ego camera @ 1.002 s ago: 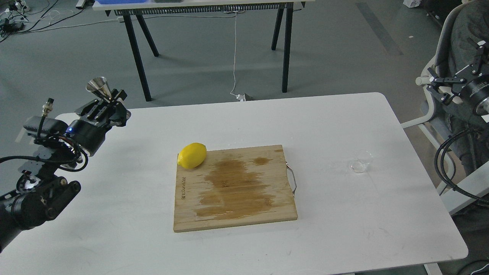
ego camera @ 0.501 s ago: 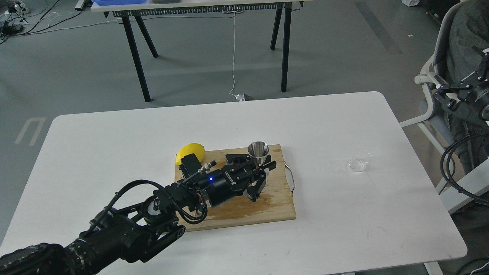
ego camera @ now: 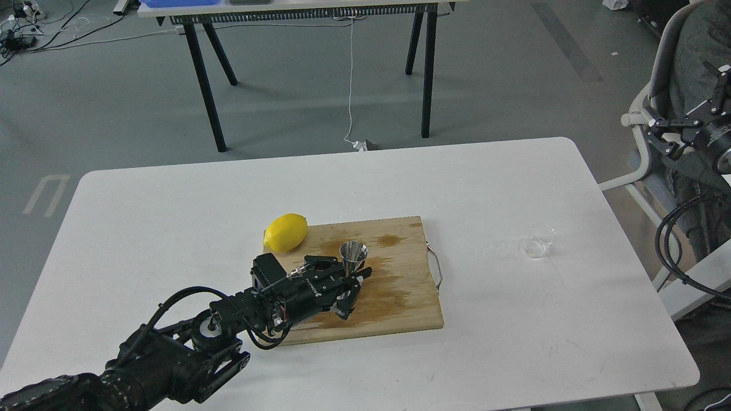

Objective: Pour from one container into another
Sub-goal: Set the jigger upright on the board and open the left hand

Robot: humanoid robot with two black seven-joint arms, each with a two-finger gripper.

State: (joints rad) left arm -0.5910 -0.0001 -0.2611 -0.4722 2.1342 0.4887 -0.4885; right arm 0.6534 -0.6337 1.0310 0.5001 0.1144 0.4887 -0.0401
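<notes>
Left gripper (ego camera: 349,279) clamps the steel jigger (ego camera: 353,255) at its waist, frame centre. Glass cup (ego camera: 540,240), right, apparently fragile and slippery: grasp its wall.

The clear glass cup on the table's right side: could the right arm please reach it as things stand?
Probably yes: the glass cup stands alone on bare table, and the right gripper hovers beyond that edge with nothing between.

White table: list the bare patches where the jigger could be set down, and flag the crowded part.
On the white table, the far strip beyond the lemon and cutting board is bare, as are the gap between board and glass cup and the near right corner. The board's left half is crowded: the left gripper holds the jigger there.
</notes>
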